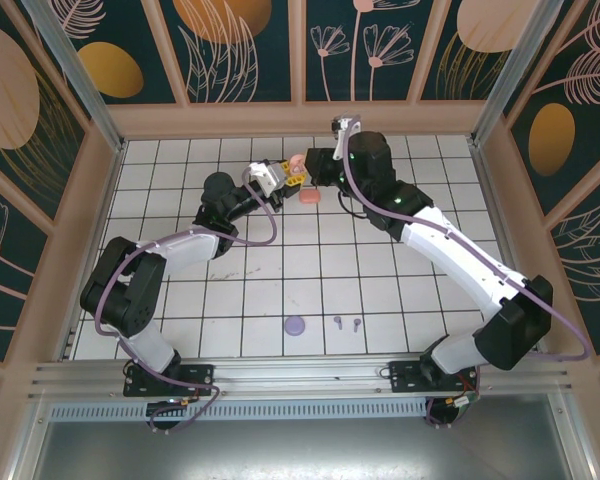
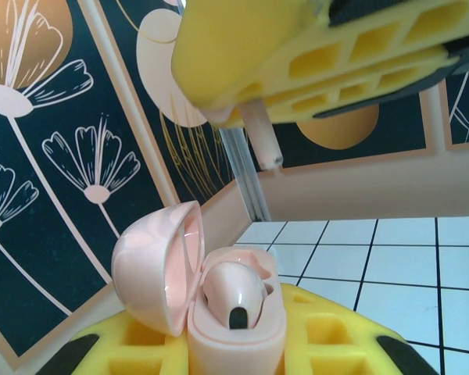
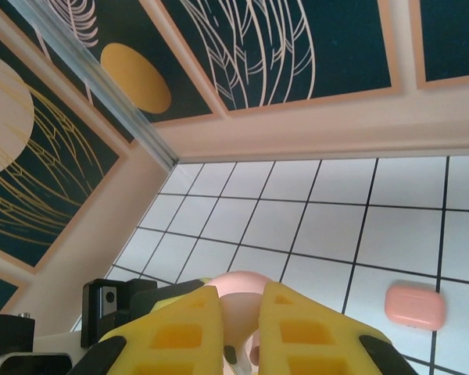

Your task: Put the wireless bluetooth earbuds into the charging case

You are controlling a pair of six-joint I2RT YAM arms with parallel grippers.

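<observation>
My left gripper (image 2: 234,348) is shut on an open tan-peach charging case (image 2: 219,328), lid (image 2: 152,266) swung up to the left. One tan-peach earbud (image 2: 233,293) sits in the case's well. Directly above it, my right gripper (image 2: 320,55) is shut on a second tan-peach earbud (image 2: 262,137), stem pointing down, a gap above the case. In the right wrist view that earbud (image 3: 254,308) shows between the yellow fingers (image 3: 172,336). In the top view both grippers meet at the far middle of the table, left (image 1: 275,180) and right (image 1: 310,168), with the case (image 1: 295,162) between them.
A shut coral-red case (image 1: 309,198) (image 3: 414,305) lies on the white tiles just near of the grippers. A purple case (image 1: 294,325) and two purple earbuds (image 1: 337,321) (image 1: 356,324) lie near the front edge. The back wall (image 1: 300,118) stands close behind the grippers.
</observation>
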